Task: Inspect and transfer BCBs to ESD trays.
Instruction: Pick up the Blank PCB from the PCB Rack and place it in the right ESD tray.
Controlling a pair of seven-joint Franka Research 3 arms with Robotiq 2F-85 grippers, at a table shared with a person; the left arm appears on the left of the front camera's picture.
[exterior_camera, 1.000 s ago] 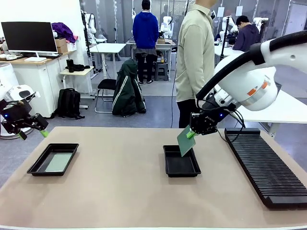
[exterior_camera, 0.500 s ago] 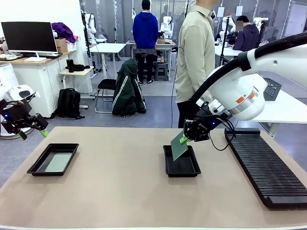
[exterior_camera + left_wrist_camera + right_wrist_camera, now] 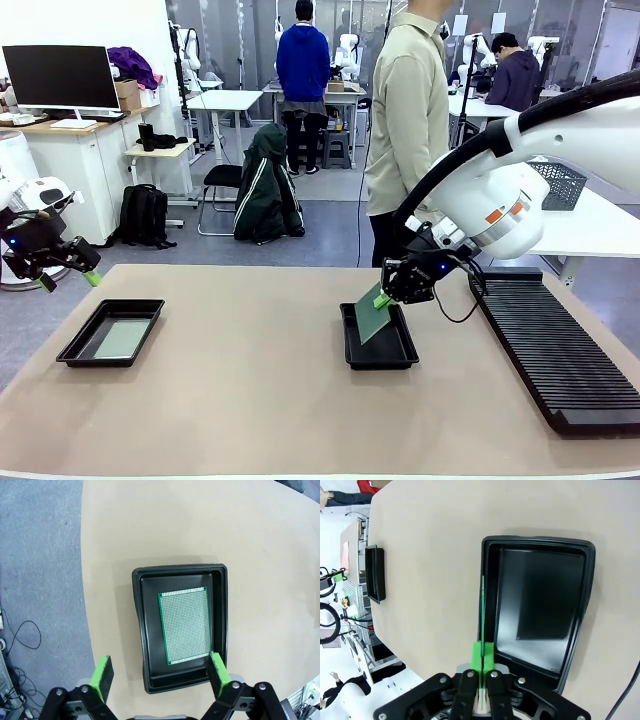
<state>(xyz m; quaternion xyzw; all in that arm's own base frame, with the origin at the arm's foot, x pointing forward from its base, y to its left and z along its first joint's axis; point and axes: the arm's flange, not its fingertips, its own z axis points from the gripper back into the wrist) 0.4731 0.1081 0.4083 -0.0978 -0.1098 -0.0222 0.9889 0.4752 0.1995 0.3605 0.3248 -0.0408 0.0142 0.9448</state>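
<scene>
— Where is the left gripper (image 3: 159, 676), and how does it stand?

— At the table's left edge, fingers spread wide, nothing between them. Below it the left tray (image 3: 111, 333) holds one BCB (image 3: 184, 625) lying flat.

— And further right?

— The right gripper (image 3: 384, 297) is clamped on a second BCB (image 3: 372, 315), tilted edge-down over the middle tray (image 3: 378, 348). Its bottom corner is at the tray's inside; touching or not, I cannot tell.

— Beyond that?

— A long black slotted rack (image 3: 555, 345) on the table's right side.

Two black ESD trays (image 3: 111, 332) (image 3: 378, 337) sit on the table. Two green BCBs (image 3: 121, 339) (image 3: 372, 314) show, plus one ribbed rack (image 3: 555, 345). Three people, possibly more behind.
</scene>
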